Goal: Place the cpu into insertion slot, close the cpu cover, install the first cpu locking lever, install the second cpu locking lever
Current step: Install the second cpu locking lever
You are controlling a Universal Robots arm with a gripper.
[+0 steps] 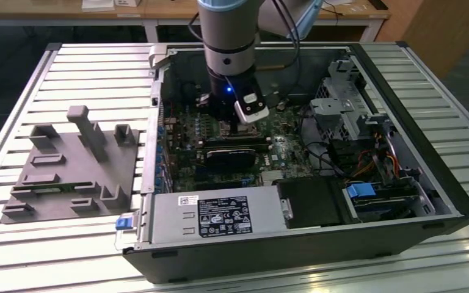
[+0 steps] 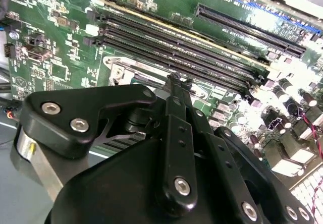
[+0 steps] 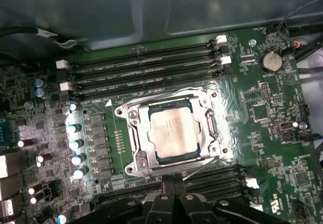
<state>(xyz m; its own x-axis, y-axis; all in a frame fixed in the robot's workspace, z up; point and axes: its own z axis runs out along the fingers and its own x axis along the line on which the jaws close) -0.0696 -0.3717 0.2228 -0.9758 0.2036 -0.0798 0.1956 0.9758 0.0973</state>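
In the first wrist view the cpu (image 3: 174, 133), a dull grey square chip, lies in the insertion slot (image 3: 132, 114) on the green board. The silvery cpu cover (image 3: 139, 146) lies flat around it as a frame. A thin wire lever (image 3: 210, 127) runs along one side of the socket, and another thin wire (image 3: 202, 166) slants along the side nearest my gripper (image 3: 174, 186). The gripper is shut and empty, just off that edge of the socket. In the second wrist view its tip (image 2: 174, 80) hangs close over the socket's metal corner (image 2: 119, 72). In the exterior view the gripper (image 1: 232, 129) reaches down into the open computer case.
Long black memory slots (image 3: 146, 67) flank the socket on both sides, and a row of capacitors (image 3: 75, 143) stands beside it. A memory module stands in its slot just in front of the gripper. The drive cage (image 1: 341, 104) and cables fill the exterior view's right; a grey fixture (image 1: 71, 165) sits outside the case.
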